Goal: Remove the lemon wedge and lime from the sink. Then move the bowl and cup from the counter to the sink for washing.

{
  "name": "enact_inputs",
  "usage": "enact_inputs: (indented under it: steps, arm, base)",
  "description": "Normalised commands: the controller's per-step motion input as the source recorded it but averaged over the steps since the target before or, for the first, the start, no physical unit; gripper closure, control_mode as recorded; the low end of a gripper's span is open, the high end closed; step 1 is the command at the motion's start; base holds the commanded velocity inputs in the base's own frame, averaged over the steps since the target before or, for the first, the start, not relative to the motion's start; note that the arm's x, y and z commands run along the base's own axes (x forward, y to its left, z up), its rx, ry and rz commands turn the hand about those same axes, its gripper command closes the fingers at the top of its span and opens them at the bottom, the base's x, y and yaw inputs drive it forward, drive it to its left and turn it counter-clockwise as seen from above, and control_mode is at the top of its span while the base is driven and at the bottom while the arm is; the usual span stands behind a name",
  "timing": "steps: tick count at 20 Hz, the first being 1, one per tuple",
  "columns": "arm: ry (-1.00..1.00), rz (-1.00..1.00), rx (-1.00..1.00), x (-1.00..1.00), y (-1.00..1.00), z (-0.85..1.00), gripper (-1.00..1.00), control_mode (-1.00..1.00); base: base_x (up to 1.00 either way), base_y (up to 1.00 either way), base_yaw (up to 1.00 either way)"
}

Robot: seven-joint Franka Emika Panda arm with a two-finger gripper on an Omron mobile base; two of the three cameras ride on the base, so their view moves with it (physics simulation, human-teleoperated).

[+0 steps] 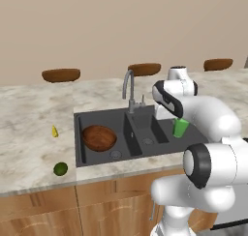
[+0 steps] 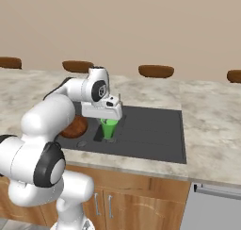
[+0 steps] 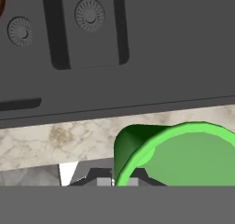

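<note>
My gripper (image 2: 109,121) is shut on the rim of the bright green cup (image 2: 109,128), holding it upright over the right part of the dark grey sink (image 2: 155,130). From the left base the cup (image 1: 180,127) hangs just below the hand, low over the sink's (image 1: 97,115) flat right section. In the hand view the cup (image 3: 183,154) looms at the lower right. The reddish-brown wooden bowl (image 1: 99,137) lies in the left basin. The yellow lemon wedge (image 1: 54,131) and the dark green lime (image 1: 60,169) rest on the counter left of the sink.
A curved grey faucet (image 1: 129,90) stands behind the basins. Brown stool tops (image 1: 61,75) line the far side of the marble counter (image 1: 29,114). Wooden cabinet doors (image 1: 97,206) sit below the front edge, with a grey appliance front (image 2: 212,210) to their right.
</note>
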Motion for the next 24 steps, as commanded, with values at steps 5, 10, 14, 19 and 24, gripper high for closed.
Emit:
enact_inputs:
  steps: [5,10,14,19,24]
  arm:
    - [0.00,0.00,0.00,-0.17,0.36,-0.02,1.00,-1.00]
    - [0.00,0.00,0.00,-0.13,0.43,-0.04,1.00,-1.00]
    - [0.00,0.00,0.00,-0.11,0.49,-0.08,1.00,-1.00]
    - [0.00,0.00,0.00,-0.07,0.47,-0.11,1.00,-1.00]
    - [-0.02,0.00,0.00,-0.01,0.48,-0.12,1.00,-1.00]
  base:
    - [0.00,0.00,0.00]
    - [0.00,0.00,0.00]
    - [0.00,0.00,0.00]
    - [0.00,0.00,0.00]
    - [0.00,0.00,0.00]
